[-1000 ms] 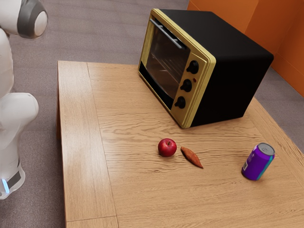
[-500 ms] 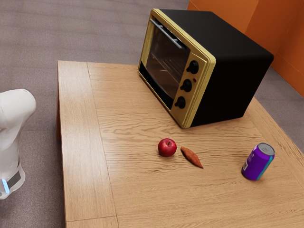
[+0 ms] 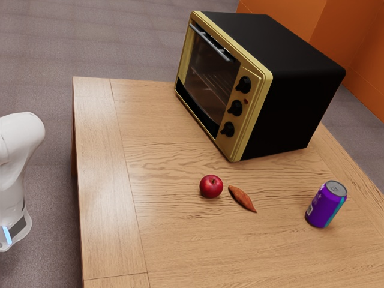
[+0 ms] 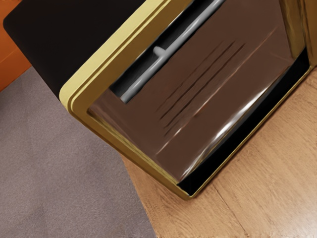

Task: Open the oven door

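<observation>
Oven door (image 3: 210, 84) shut (wrist view crops handle (image 4: 181, 40)).

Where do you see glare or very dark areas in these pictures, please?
Exterior view: a pale sheen lies on the table toward the exterior view's left, the apple has a small highlight, and the side of the oven is nearly black; wrist view: bright white streaks run along the door glass near its edge opposite the handle.
</observation>
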Tool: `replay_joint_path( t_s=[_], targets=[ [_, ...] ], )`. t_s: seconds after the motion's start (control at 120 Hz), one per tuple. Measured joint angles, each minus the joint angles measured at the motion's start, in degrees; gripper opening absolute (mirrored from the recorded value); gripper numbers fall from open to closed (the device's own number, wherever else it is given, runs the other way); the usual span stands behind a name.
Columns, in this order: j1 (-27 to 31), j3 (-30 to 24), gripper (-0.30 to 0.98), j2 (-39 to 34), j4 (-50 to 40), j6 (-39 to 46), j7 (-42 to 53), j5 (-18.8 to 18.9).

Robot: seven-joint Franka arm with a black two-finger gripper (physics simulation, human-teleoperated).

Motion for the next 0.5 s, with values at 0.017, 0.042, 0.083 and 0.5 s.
replay_joint_path(
  t_s=[0.017, 0.042, 0.083, 0.5],
  targets=[
    [0.23, 0.29, 0.69, 0.01, -0.19, 0.14, 0.78, -0.2],
    [0.61, 0.62, 0.69, 0.04, -0.77, 0.35, 1.91, -0.38],
    [1.4, 1.23, 0.69, 0.1, -2.21, 1.07, 3.75, -0.24],
    [2.27, 6.65, 0.69, -3.16, -4.3, 12.65, 26.94, -9.21]
  ],
)
